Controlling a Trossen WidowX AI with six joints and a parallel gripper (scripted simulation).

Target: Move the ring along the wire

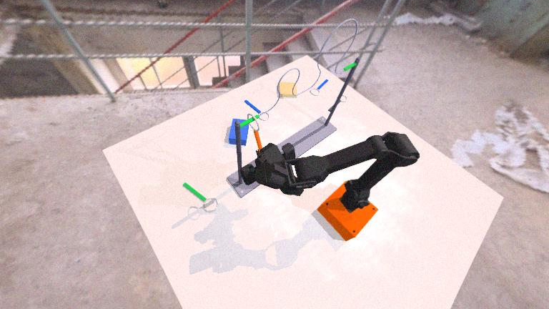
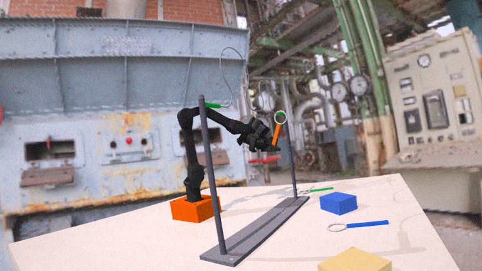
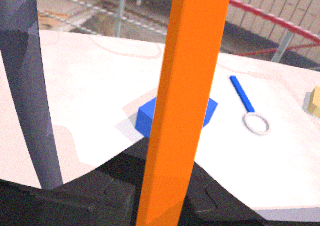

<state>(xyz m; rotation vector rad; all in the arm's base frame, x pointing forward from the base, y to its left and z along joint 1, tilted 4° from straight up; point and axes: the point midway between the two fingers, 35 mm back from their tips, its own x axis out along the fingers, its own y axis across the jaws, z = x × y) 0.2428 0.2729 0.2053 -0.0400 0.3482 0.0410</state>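
Observation:
The ring sits around the green part of the wire, next to one dark post. Its orange handle hangs down from it, slightly tilted. My gripper is shut on the lower end of the handle. The thin grey wire loops away to the other green part at the other post.
Both posts stand on a grey base plate. A blue block, a yellow block, blue-handled rings and a green-handled ring lie on the table. The arm's orange base stands beside the plate.

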